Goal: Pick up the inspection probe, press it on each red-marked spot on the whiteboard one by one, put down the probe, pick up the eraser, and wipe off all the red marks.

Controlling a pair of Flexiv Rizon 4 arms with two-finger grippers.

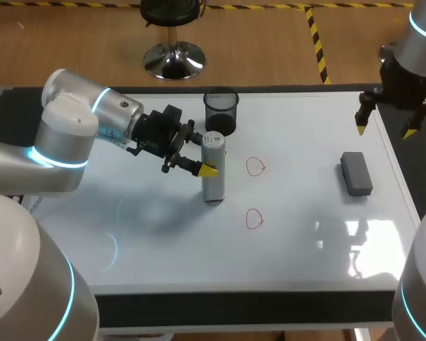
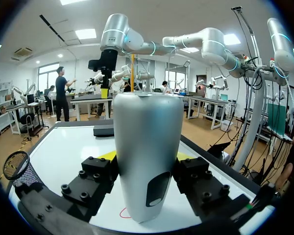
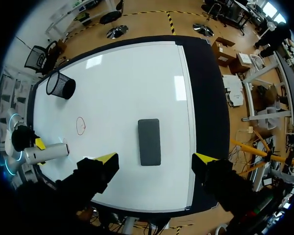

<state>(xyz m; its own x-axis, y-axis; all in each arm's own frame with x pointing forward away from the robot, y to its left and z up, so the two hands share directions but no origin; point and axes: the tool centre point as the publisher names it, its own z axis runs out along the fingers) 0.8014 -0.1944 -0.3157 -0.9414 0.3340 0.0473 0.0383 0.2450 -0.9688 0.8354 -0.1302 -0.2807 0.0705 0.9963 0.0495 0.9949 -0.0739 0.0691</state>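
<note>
The inspection probe (image 1: pixel 213 174), a grey upright cylinder, stands with its lower end at the whiteboard (image 1: pixel 305 241), left of two red circle marks (image 1: pixel 255 167) (image 1: pixel 254 219). My left gripper (image 1: pixel 211 163) is shut on the probe (image 2: pixel 147 147) from both sides, its yellow tips against the body. One red mark (image 2: pixel 123 213) shows beside the probe's base. The dark grey eraser (image 1: pixel 356 172) lies flat at the board's right. My right gripper (image 1: pixel 385 130) hangs open high above the eraser (image 3: pixel 150 132), holding nothing.
A black mesh cup (image 1: pixel 221 111) stands at the board's far edge, just behind the probe. The board's black frame (image 1: pixel 234 307) runs along the near and right sides.
</note>
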